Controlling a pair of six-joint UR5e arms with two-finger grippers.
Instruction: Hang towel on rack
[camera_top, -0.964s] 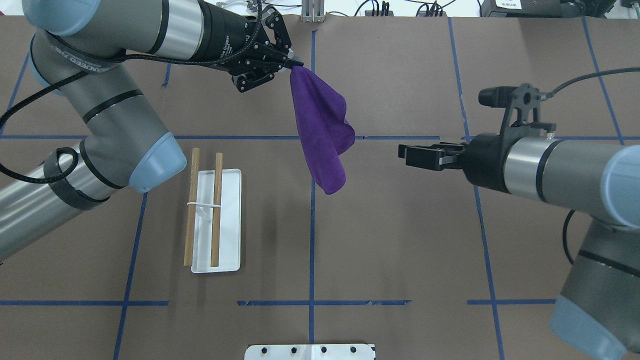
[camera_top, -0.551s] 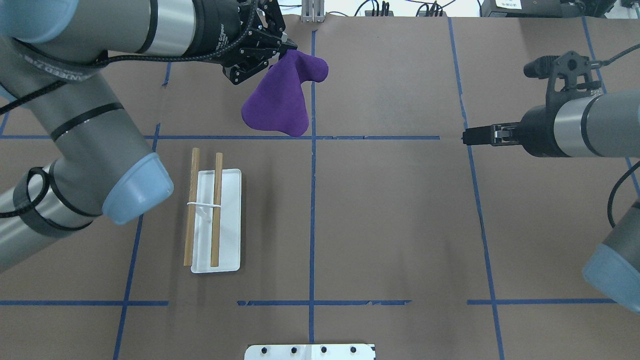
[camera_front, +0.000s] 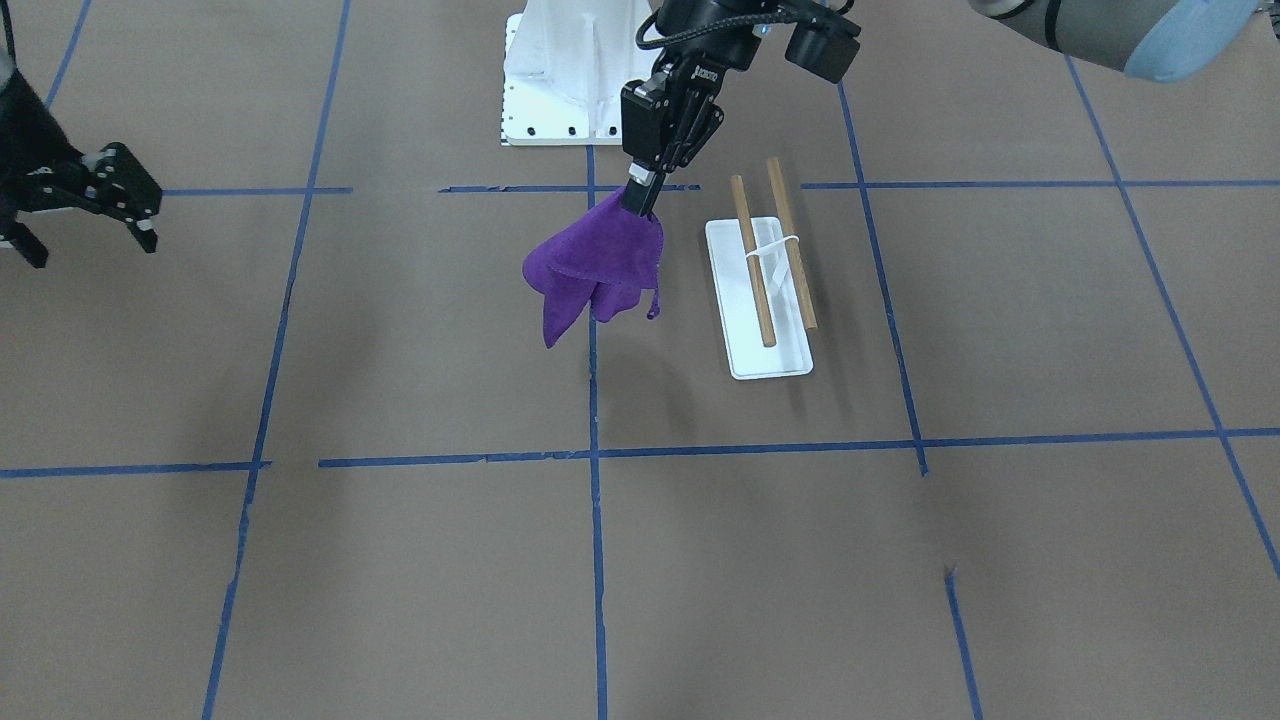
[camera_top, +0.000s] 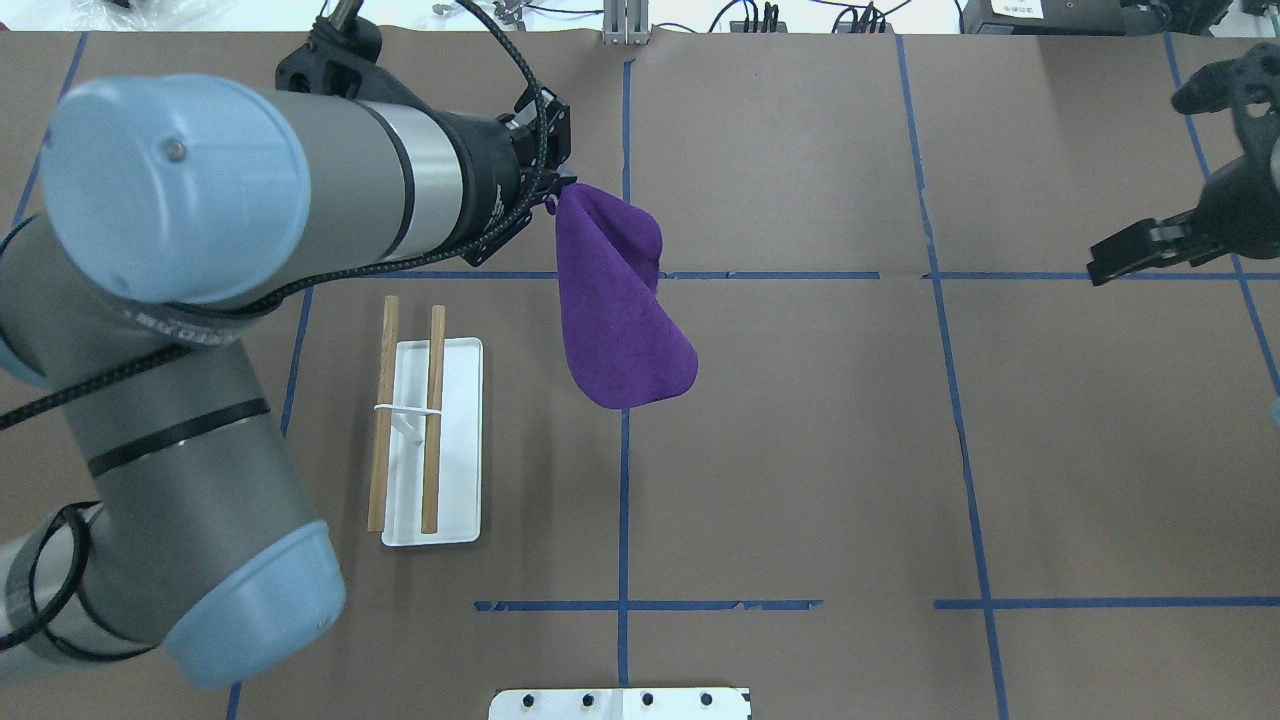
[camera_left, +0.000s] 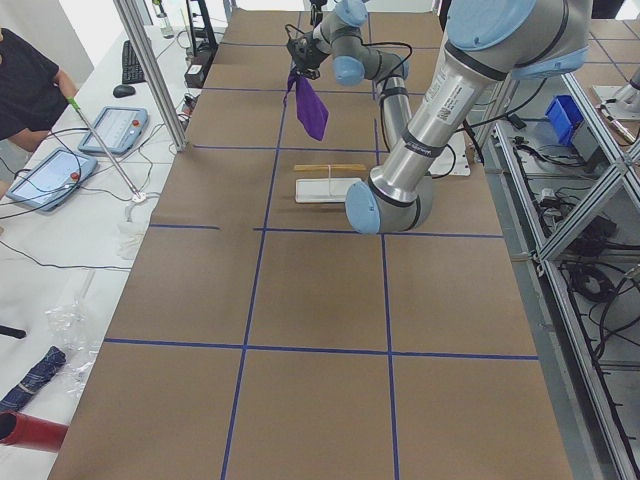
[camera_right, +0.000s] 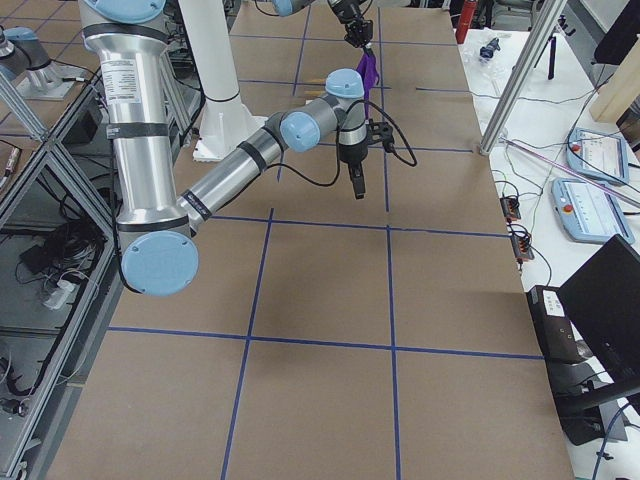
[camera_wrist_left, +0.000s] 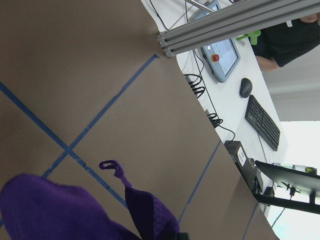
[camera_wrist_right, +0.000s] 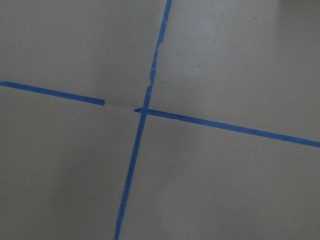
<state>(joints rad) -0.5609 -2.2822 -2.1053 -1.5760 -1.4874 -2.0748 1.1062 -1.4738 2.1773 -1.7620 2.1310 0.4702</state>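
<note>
One corner of the limp, deep purple microfibre towel (camera_top: 620, 300) hangs from the left gripper's (camera_front: 638, 200) closed jaws, two o'clock of the wooden-dowel rack (camera_top: 433, 420) seen from overhead; the right gripper's (camera_front: 95, 230) open jaws could take another.

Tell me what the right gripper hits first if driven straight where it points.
Probably the table at a blue tape cross: the wrist view of the right gripper shows nothing else ahead; tilt unclear.
</note>
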